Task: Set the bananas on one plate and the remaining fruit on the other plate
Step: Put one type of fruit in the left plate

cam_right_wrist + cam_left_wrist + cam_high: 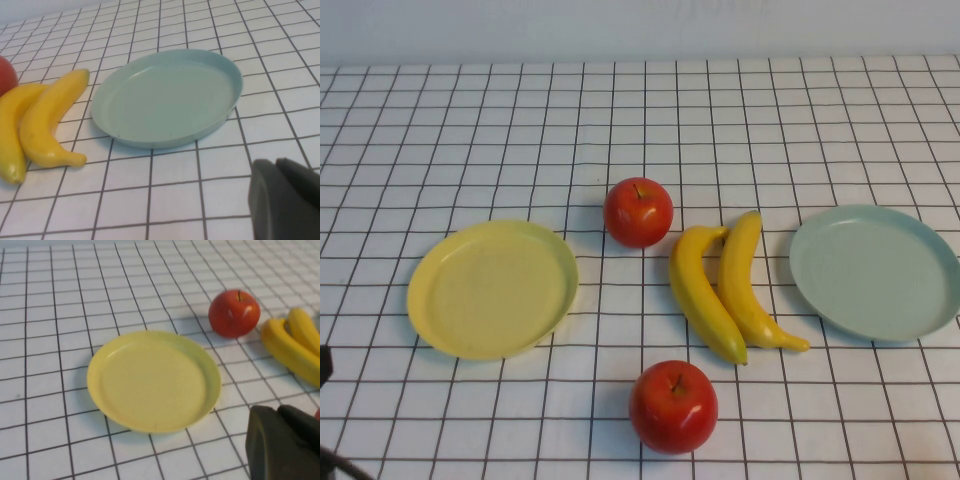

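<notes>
Two yellow bananas [705,295] [748,280] lie side by side on the table between the plates. One red apple [638,212] sits behind them, and a second apple [673,407] sits nearer the front. The pale yellow plate [492,290] at the left and the pale blue-green plate [876,270] at the right hold nothing. My left gripper [276,410] is shut and empty, hovering just in front of the yellow plate [152,380]. My right gripper [276,162] is shut and empty too, in front of the blue-green plate [167,97], with the bananas [47,125] off to its side.
A white cloth with a black grid [470,130] covers the whole table up to the back wall. A dark piece of the left arm [326,366] shows at the lower left edge of the high view.
</notes>
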Robot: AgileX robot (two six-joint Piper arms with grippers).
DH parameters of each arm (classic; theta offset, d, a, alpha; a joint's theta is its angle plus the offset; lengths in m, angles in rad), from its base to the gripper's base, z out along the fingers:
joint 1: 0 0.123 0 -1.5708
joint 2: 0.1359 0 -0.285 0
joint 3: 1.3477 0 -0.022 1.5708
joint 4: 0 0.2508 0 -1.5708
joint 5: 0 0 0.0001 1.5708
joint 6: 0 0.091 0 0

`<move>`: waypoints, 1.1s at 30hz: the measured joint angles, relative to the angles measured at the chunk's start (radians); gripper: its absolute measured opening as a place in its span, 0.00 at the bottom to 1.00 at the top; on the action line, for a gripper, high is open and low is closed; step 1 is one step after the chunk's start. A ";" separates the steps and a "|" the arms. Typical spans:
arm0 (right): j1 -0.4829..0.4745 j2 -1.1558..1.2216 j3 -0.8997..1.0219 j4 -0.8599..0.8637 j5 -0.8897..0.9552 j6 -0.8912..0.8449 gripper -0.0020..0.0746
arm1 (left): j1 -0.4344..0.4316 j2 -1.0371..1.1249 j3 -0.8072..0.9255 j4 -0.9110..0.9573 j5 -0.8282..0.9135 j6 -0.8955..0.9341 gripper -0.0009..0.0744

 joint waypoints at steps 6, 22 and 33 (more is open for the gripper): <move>0.000 0.000 0.000 0.000 0.000 0.000 0.01 | -0.001 0.219 -0.122 -0.004 0.047 0.084 0.01; 0.000 0.000 0.000 0.000 0.000 0.000 0.01 | -0.486 0.916 -0.442 0.081 0.036 0.055 0.90; 0.000 0.000 0.000 0.000 0.000 0.000 0.01 | -0.604 1.289 -0.695 0.157 0.122 0.054 0.90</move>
